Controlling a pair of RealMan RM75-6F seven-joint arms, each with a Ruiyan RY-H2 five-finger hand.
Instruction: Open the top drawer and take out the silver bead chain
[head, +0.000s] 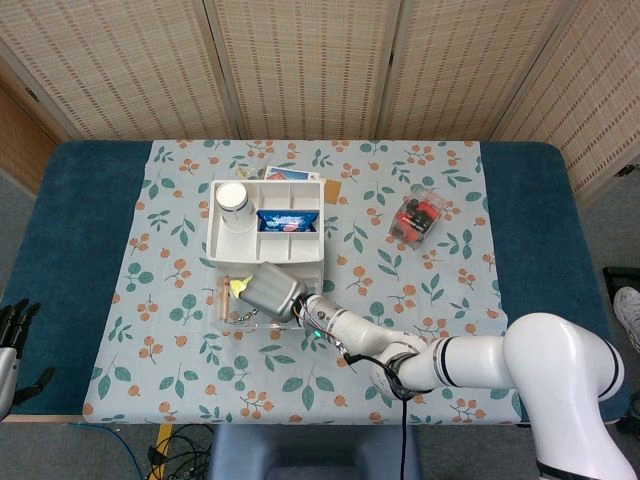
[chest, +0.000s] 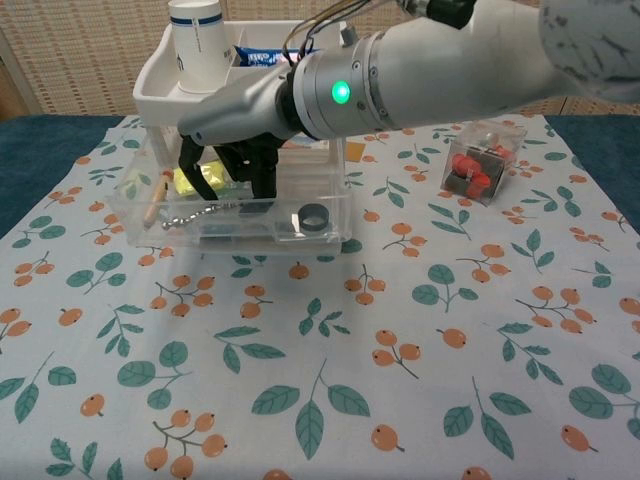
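The clear top drawer (chest: 250, 228) stands pulled out in front of the white organizer (head: 222, 245). Inside it lies the silver bead chain (chest: 195, 209), beside a yellow item (chest: 196, 180) and a grey ring (chest: 312, 218). My right hand (chest: 235, 150) reaches down into the drawer with its fingers (chest: 262, 185) apart, their tips at the chain's right end and the thumb over the yellow item. The chain lies flat and nothing shows it pinched. In the head view the right hand (head: 268, 292) covers the drawer. My left hand (head: 12, 335) hangs off the table's left edge, holding nothing.
On top of the organizer are a white cup (chest: 197, 30) and a blue packet (head: 287, 219). A clear box with red pieces (chest: 478, 165) stands to the right on the leaf-patterned cloth (chest: 330, 380). A wooden stick (chest: 155, 200) lies at the drawer's left end.
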